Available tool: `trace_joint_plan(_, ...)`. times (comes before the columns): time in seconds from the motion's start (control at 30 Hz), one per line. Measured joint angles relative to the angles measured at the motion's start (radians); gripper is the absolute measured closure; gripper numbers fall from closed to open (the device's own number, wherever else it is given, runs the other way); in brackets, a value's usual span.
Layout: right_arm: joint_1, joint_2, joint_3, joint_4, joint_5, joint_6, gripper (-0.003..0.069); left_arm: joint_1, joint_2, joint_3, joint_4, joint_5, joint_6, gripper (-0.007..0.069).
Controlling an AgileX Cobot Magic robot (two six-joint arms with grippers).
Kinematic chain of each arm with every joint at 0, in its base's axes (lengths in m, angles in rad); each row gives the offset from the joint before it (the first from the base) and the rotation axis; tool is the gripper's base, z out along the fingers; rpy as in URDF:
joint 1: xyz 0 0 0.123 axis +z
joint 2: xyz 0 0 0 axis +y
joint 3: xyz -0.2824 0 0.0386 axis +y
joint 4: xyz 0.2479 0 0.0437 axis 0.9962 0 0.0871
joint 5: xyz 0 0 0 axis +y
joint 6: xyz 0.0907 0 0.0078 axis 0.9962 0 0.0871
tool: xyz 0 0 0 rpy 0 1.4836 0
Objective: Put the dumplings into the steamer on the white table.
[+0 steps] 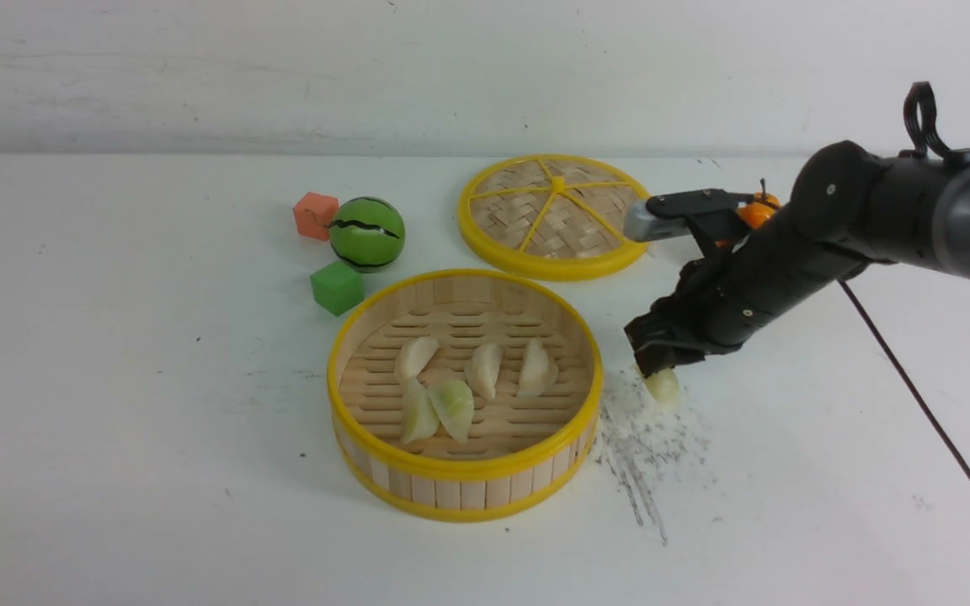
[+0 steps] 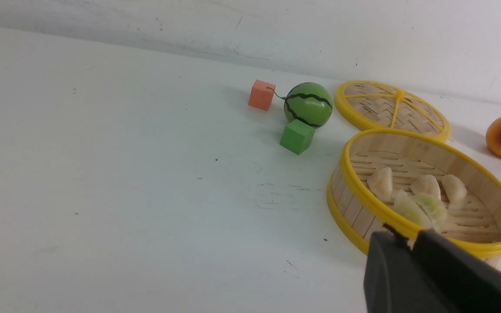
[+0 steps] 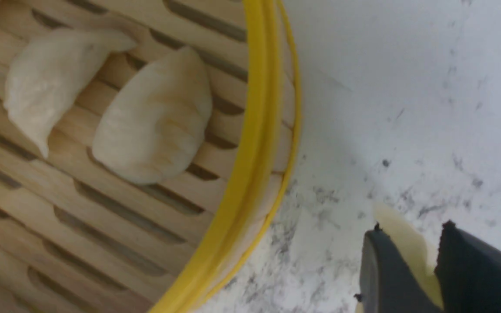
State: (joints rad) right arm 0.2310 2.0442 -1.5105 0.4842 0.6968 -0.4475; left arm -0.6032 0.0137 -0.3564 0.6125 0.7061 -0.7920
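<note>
**While pinching the pale green dumpling [image 3: 411,254], get ready to lift into the steamer [image 1: 460,467]**

Have right gripper [image 3: 414,232] closed on the dumpling, one finger against each side. Leaves one end poking out past the tips, probably to keep fingers off most of the bench [image 1: 788,471] and let that end land first. Can't tell whether lifted or touching down; looks very low, over the grey scratches just beside the steamer. Likely at pick-up, with only a short carry left.

See five dumplings [image 1: 483,370] inside, on the slats: three paler ones toward the back, two greenish ones touching nearer the front. Leaves bare slats at the front right, so would aim there, likely to avoid stacking. Needs lifting above the yellow rim before moving across; could clip the wall or lose a shallow grip otherwise.

Can't tell whether left gripper [image 2: 408,234] is fully closed; shows nothing held, well off the steamer's inside. Makes sense to park out of the way.

See lid [image 1: 552,219] lying behind the steamer, off it, so leaves the top accessible. Judge one dumpling to go.
</note>
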Motion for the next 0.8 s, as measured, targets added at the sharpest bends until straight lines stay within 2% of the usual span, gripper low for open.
trace_joint_plan(0.27,0.0,-0.117,0.001,-0.013,0.076,0.0,0.0503,0.0,0.0,0.0,0.0,0.001,0.0,0.0551)
trace_joint_plan(0.4,0.018,-0.198,-0.02,0.042,0.071,-0.005,0.0503,0.0,0.0,0.0,0.0,0.001,0.0,0.055)
trace_joint_plan(0.57,0.105,-0.206,-0.039,0.123,0.045,-0.041,0.0503,0.0,0.0,0.0,0.0,0.001,0.0,0.0546)
trace_joint_plan(0.6,0.148,-0.189,-0.039,0.137,0.03,-0.051,0.0504,0.0,0.0,0.0,0.0,0.001,0.0,0.0545)
trace_joint_plan(0.7,0.225,-0.122,-0.039,0.138,-0.006,-0.06,0.0508,0.0,0.0,0.0,0.0,0.001,0.0,0.0544)
trace_joint_plan(0.8,0.247,-0.057,-0.039,0.113,-0.035,-0.034,0.0509,0.0,0.0,0.0,0.0,0.001,0.0,0.0542)
